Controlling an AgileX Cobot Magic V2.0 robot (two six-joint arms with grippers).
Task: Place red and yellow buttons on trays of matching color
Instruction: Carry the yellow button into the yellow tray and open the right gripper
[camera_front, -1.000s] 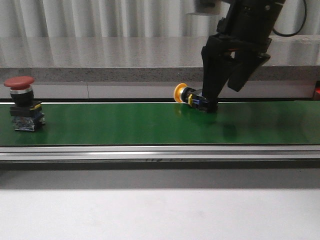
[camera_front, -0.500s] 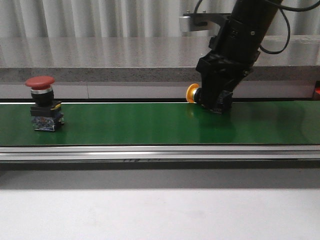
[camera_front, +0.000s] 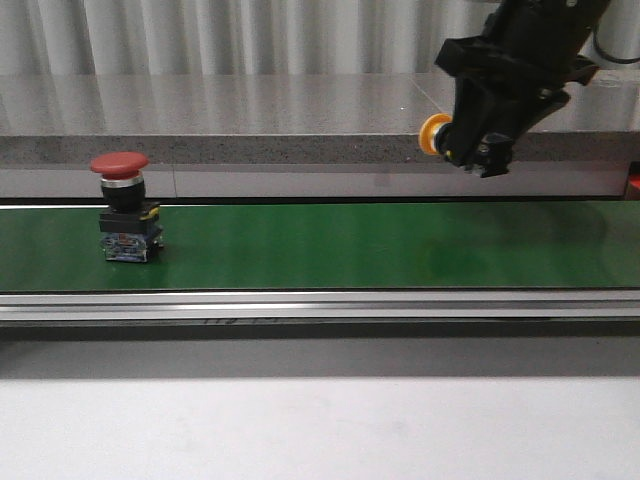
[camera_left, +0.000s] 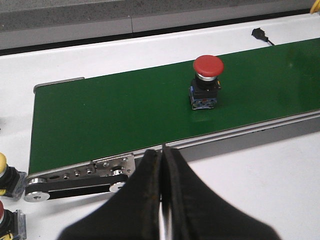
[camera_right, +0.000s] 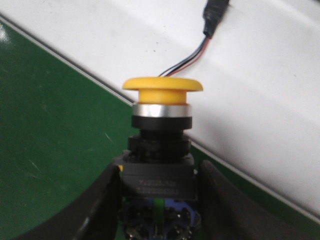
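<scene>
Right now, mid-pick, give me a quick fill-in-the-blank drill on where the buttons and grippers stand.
1. The right gripper is shut on the ____ button.
2. The red button stands upright on the green ____.
3. The left gripper is shut and holds ____.
4. In the front view, the held button hangs ____ the belt, not touching it.

Missing words: yellow; belt; nothing; above

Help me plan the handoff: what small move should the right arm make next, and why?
Probably carry on lifting and swing away toward the yellow tray, which is out of view: the right gripper is shut on the yellow button, already clear above the green belt.
</scene>
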